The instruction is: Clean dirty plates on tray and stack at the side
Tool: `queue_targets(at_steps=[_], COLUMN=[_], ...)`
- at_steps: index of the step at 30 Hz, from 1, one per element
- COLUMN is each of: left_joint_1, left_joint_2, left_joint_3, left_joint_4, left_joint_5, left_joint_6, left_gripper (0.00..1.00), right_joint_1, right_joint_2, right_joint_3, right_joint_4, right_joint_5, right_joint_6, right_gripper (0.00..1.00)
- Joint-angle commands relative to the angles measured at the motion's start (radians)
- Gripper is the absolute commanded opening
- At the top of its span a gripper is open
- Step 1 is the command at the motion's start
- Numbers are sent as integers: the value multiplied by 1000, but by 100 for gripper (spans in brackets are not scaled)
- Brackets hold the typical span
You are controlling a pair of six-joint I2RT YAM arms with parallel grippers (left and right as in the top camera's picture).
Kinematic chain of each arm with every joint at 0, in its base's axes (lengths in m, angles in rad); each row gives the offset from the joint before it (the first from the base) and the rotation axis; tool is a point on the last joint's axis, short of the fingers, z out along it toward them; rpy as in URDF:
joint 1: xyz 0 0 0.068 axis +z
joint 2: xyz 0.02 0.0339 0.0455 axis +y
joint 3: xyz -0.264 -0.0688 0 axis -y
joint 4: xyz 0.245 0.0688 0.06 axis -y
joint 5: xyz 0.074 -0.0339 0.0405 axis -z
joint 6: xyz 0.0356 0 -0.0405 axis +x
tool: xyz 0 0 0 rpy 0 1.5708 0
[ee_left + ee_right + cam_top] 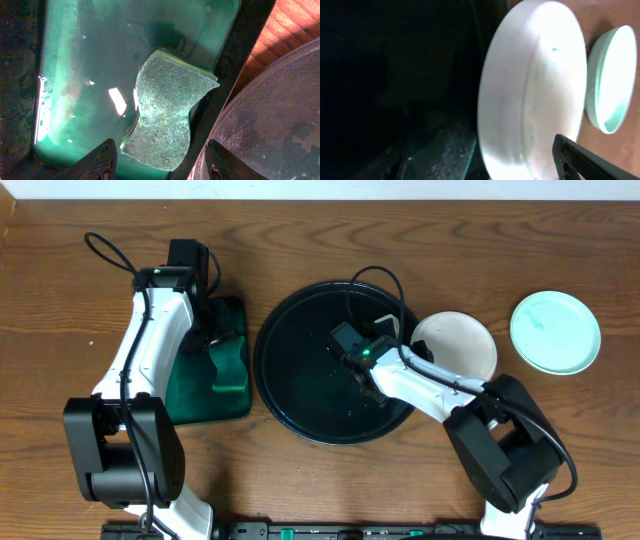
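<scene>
Sponge (167,107) lies in the green tray (75,75) just ahead of my left jaws, which stand part open and empty, probably parked until scrubbing. My right jaws gape around the white plate (530,90) at the edge of the black tray (300,380), seemingly to lift it; the mint plate (555,332) sits beyond them on the worktop (400,230). Contact is unclear; no third plate shows.

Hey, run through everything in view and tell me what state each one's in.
Left gripper: part open, over the sponge.
Right gripper: at the white plate's rim, grip unclear.
White plate: at the black tray's right edge.
Mint plate: flat on the table, alone.
Black tray: glossy, no plate on its middle.
Sponge: loose in the green tray.
Green tray: wet-looking.
</scene>
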Motion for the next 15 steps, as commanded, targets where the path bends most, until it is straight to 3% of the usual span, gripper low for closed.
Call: queue_targets(at_steps=[1,10,15], left_joint_1=[7,7,7], left_joint_2=[11,11,11], left_joint_3=[-11,-11,-11], left_joint_4=[4,8,11], left_joint_5=[-8,-8,-8], left_joint_6=[6,6,5], left_gripper=[58,58,58], right_joint_1=[-11,-16,-27], right_joint_2=[13,14,18], right_joint_3=[6,6,6], right_joint_4=[-2,-9,-14], right_joint_5=[114,145,145], right_joint_6=[-10,-26,-33], right_gripper=[89,87,80])
